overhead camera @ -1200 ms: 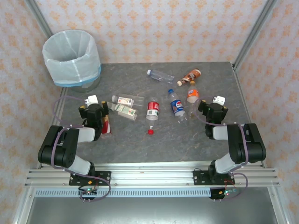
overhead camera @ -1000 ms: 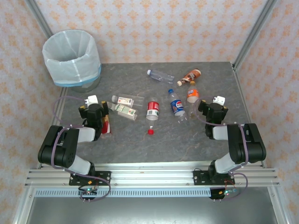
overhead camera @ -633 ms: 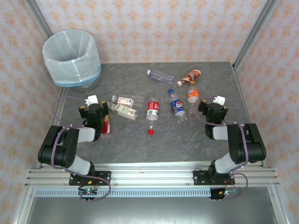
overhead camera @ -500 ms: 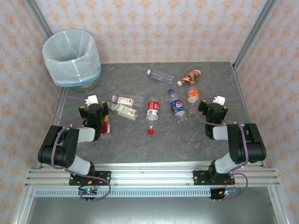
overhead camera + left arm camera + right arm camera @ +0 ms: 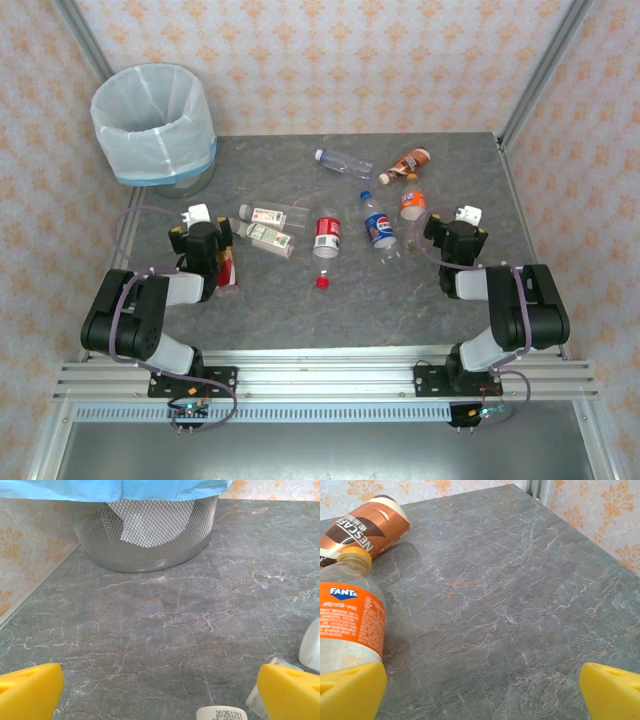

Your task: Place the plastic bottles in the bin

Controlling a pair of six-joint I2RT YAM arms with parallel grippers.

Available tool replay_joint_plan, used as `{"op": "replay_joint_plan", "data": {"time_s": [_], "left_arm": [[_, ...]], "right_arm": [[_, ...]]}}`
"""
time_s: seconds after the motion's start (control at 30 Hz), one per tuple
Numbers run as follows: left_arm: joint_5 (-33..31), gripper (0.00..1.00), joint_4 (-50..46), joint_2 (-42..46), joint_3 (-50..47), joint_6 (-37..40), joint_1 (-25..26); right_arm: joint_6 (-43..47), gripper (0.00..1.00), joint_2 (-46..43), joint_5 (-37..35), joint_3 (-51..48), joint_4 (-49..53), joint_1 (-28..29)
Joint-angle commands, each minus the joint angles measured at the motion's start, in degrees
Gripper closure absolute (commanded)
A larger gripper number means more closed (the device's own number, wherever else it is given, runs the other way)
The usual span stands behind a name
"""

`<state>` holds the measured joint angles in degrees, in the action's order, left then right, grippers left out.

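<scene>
The bin, bag-lined with a blue band, stands at the far left; its mesh base is ahead of my left gripper. Plastic bottles lie scattered on the table: clear, brown, orange Fanta, blue, red, two white-green, and a red-labelled one beside my left gripper. Both grippers are open and hold nothing. My right gripper has the Fanta bottle just outside its left finger, with the brown bottle beyond.
The red bottle lies mid-table with its red cap on. A white bottle cap end shows near my left gripper's right finger. Metal frame posts and patterned walls close in the table on three sides.
</scene>
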<state>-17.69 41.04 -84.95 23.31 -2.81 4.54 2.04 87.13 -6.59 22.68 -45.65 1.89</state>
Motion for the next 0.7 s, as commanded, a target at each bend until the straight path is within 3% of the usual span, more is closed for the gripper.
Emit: {"op": "replay_joint_plan", "data": {"time_s": [0.0, 0.23, 0.47, 0.57, 0.67], "left_arm": [[1.1, 0.0, -9.9, 4.6, 5.1, 1.7, 0.4], [-2.5, 0.0, -18.8, 12.1, 6.8, -1.5, 0.5], [-8.8, 0.0, -45.0, 21.8, 15.2, -19.2, 1.8], [-7.2, 0.0, -58.4, 23.9, 18.6, -30.7, 2.0], [-0.3, 0.0, -69.7, 24.1, 22.1, -33.6, 2.1]], "right_arm": [[0.4, 0.01, -3.5, 2.0, 0.9, 2.7, 0.2], [0.8, 0.01, -11.4, 2.7, 1.9, 10.5, 0.2], [-10.1, 0.01, -19.0, 2.9, 8.7, 29.3, 0.2], [-16.8, 0.01, -21.8, 4.9, 8.7, 30.9, 0.2], [-24.1, 0.01, -21.9, 4.7, 8.9, 31.7, 0.2]]}}
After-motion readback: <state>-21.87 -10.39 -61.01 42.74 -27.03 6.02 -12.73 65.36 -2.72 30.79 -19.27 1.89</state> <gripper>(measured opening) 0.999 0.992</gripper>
